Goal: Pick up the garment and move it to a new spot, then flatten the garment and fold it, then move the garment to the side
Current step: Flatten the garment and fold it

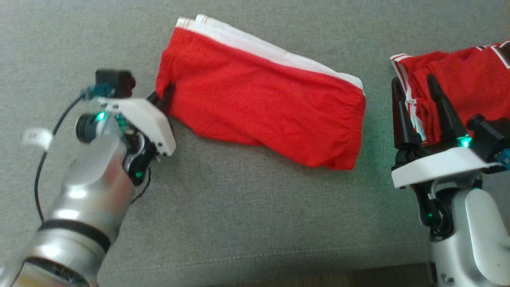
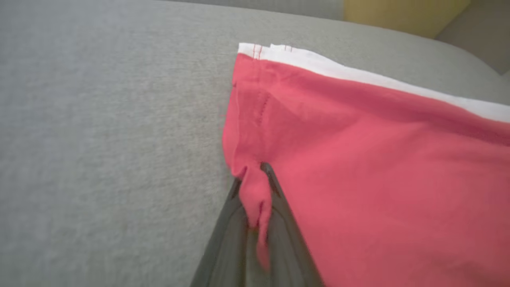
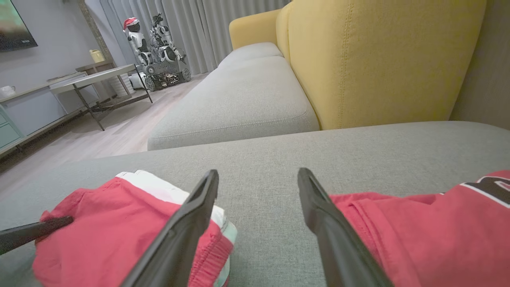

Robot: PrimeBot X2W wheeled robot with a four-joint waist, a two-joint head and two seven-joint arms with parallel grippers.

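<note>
The garment (image 1: 259, 107) is a folded pair of red shorts with a white band along its far edge. It lies slanted on the grey sofa cushion (image 1: 239, 207). My left gripper (image 1: 165, 93) is shut on its left corner. The left wrist view shows a pinch of red cloth of the garment (image 2: 378, 159) bunched between the closed fingers of that gripper (image 2: 253, 175). My right gripper (image 1: 414, 81) stands open to the right of the garment, with nothing between its fingers. In the right wrist view, bare cushion lies between the fingers of the right gripper (image 3: 258, 173), with the garment (image 3: 107, 223) at lower left.
A second red garment with black-and-white lettering (image 1: 470, 75) lies at the right, its edge under my right fingers. The cushion's front edge (image 1: 279, 271) runs along the bottom. Behind are the yellow backrest (image 3: 378, 59), another seat cushion (image 3: 239, 103), a side table (image 3: 95, 79) and floor.
</note>
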